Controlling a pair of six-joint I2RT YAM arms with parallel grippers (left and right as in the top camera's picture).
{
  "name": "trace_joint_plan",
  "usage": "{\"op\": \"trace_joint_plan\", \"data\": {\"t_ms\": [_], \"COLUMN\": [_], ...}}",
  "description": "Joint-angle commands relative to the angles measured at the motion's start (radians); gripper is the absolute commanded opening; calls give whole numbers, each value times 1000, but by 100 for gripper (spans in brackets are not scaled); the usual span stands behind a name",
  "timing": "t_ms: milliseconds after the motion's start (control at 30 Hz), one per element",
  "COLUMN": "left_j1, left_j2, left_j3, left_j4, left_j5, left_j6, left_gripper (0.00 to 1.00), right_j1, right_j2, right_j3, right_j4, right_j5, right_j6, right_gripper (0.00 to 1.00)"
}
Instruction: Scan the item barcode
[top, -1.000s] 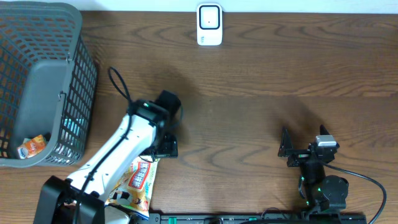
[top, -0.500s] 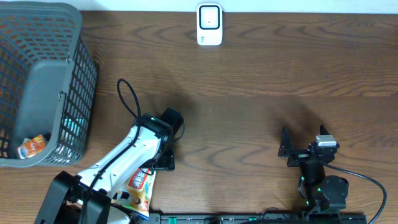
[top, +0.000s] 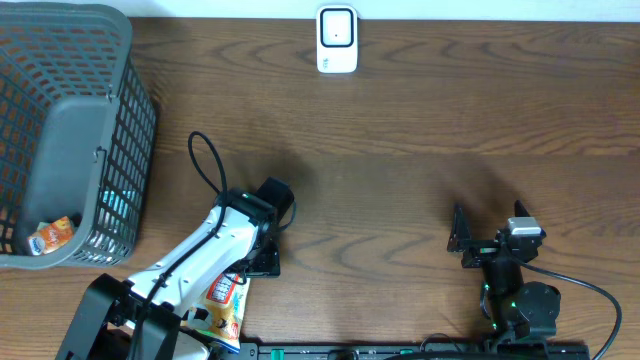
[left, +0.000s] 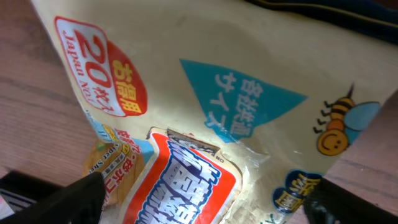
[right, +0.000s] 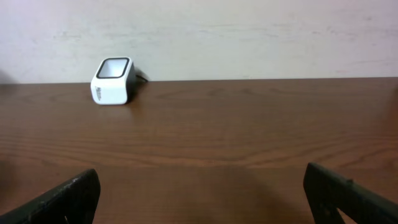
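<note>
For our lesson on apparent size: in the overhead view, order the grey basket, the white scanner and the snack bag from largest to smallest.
1. grey basket, clearly largest.
2. snack bag, partly hidden under the left arm, so its lead is unsure.
3. white scanner, smallest as seen.

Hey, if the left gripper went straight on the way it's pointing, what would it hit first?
The snack packet. It fills the wrist view between the fingers of the open left gripper, with nothing in front of it. How near it lies is hard to tell.
</note>
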Motion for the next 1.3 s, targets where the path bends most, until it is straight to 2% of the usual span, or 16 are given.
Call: {"op": "trace_joint_plan", "data": {"t_ms": [0, 200, 300, 433, 567, 733, 800, 933, 1100, 1133, 1200, 1267], "left_j1": [-1, -1, -1, -1, 12, 21, 21, 21, 21, 21, 23, 24], "left_j2": [-3, -3, -3, -2, -1, 8, 17, 45, 74, 74, 74, 74], "left_j3": [-2, -2, -9, -26, -40, -51, -56, -56, -56, -54, -39, -14], "left_j4": [6, -1, -4, -2, 0, 35, 64, 116, 233, 269, 285, 286], "left_j5": [39, 178, 165, 79, 80, 172, 225, 296, 442, 491, 532, 542], "left_j6": [-2, -6, -10, -51, -67, -80, -80, -79, -70, -22, 47, 47], "left_gripper": [96, 96, 96, 96, 96, 78, 66, 37, 12, 8, 8, 8], "right_j1": [-11, -11, -11, -11, -11, -11, -11, -11, -11, -11, -11, -11], "right_j2": [-2, -2, -2, -2, -2, -2, -2, -2, -2, -2, -2, -2], "right_j3": [-1, -1, -1, -1, -1, -1, -1, -1, -1, -1, -1, -1], "right_j4": [-4, -4, -4, -4, -4, -4, -4, -4, -4, -4, -4, -4], "right_j5": [3, 3, 3, 3, 3, 3, 3, 3, 3, 3, 3, 3], "right_j6": [10, 10, 10, 10, 10, 10, 10, 10, 10, 10, 10, 10], "right_gripper": [99, 99, 99, 99, 99, 99, 99, 99, 99, 99, 99, 99]}}
